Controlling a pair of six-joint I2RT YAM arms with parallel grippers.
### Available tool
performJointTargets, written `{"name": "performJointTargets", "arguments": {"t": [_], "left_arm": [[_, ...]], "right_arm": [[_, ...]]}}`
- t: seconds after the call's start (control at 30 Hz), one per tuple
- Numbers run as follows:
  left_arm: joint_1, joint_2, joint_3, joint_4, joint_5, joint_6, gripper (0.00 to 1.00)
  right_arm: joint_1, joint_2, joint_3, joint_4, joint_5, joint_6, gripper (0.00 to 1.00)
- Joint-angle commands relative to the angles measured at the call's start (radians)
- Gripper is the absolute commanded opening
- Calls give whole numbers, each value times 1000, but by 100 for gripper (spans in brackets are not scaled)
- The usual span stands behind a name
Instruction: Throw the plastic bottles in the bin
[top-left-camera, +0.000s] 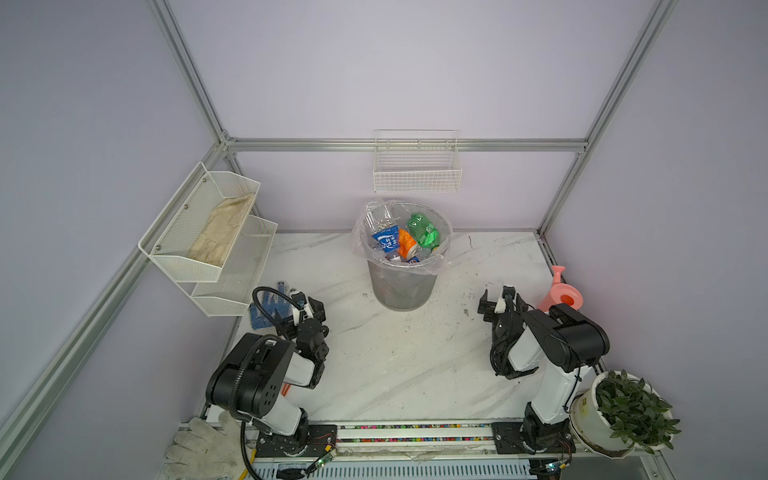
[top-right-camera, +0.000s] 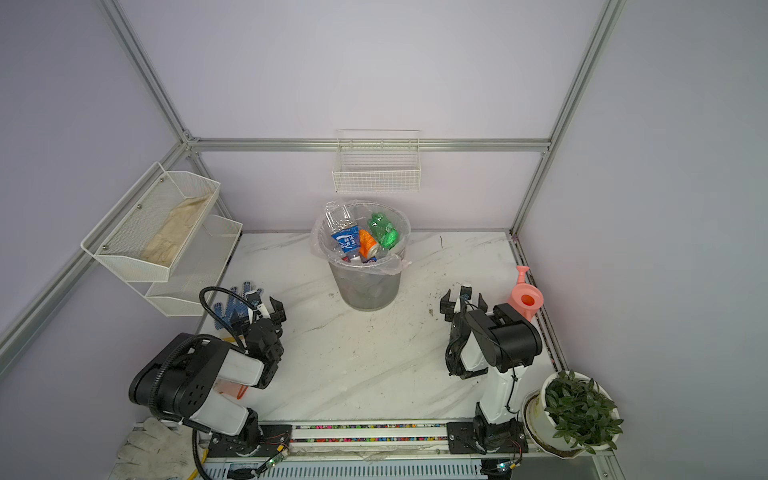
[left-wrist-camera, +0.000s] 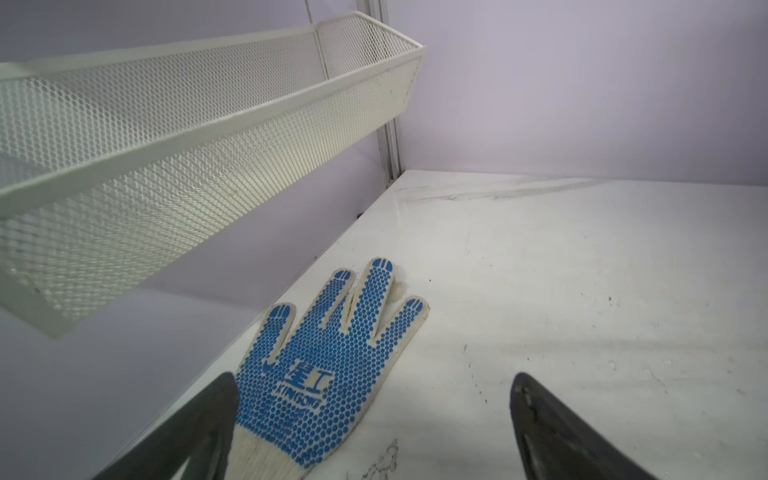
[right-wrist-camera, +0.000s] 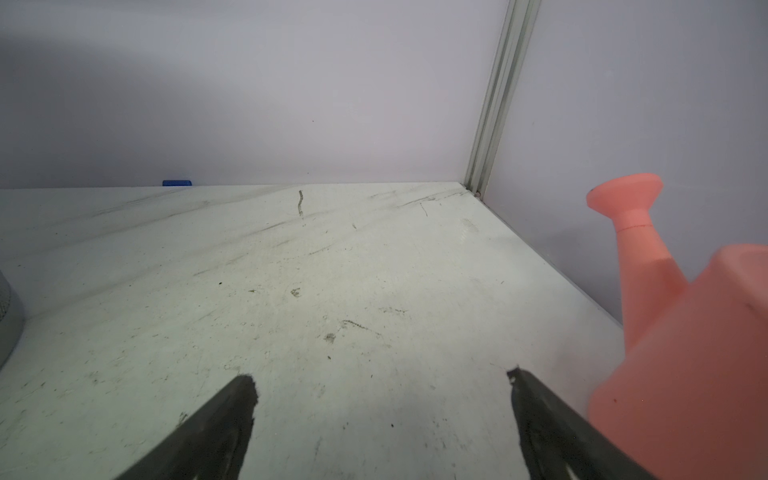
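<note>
The bin (top-left-camera: 401, 286) (top-right-camera: 365, 291), a grey round wastebasket lined with a clear bag, stands at the back middle of the white marble table in both top views. Several plastic bottles lie in it: a clear one with a blue label (top-left-camera: 385, 239), an orange one (top-left-camera: 406, 244) and a green one (top-left-camera: 423, 230). I see no bottle on the table. My left gripper (top-left-camera: 301, 311) (left-wrist-camera: 374, 378) hovers open and empty at the left, over a glove. On the right, my other gripper (top-left-camera: 502, 301) (right-wrist-camera: 379, 374) is open and empty above bare table. The bin's edge (right-wrist-camera: 6, 316) shows in the right wrist view.
A blue-dotted work glove (left-wrist-camera: 328, 353) lies under the left gripper. A pink watering can (right-wrist-camera: 685, 332) stands close beside the right gripper. White mesh shelves (top-left-camera: 208, 232) hang on the left wall, a wire basket (top-left-camera: 417, 166) on the back wall. A potted plant (top-left-camera: 623, 407) sits front right.
</note>
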Motion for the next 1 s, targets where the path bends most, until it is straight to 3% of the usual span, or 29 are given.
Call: {"name": "performJointTargets", "arguments": {"t": [0.0,0.17,0.27,0.43,0.6,0.7,0.83,0.97], "left_arm": [[-10,-24,13,116,45,25,100],[-12,-12,-13,139,211,66,100],[-11,37,-42,247,246,88,100],[46,95,-10,238,348,75,100],[115,23,114,-130,387,-19,100],[217,-24,209,-393,536,-122,100],[216,-1,175,-279,542,-90,100],[215,-8,174,-288,540,-89,100]], "right_arm": [[-3,-2,15,229,-5,-25,97],[-2,-15,28,180,-9,-9,97],[-7,-14,56,139,-1,3,97],[-89,-61,184,-191,-39,112,97],[-102,-65,188,-207,-48,117,97],[-110,-64,194,-218,-61,133,97],[-115,-71,190,-218,-65,133,97],[-115,-75,184,-207,-64,122,97]]}}
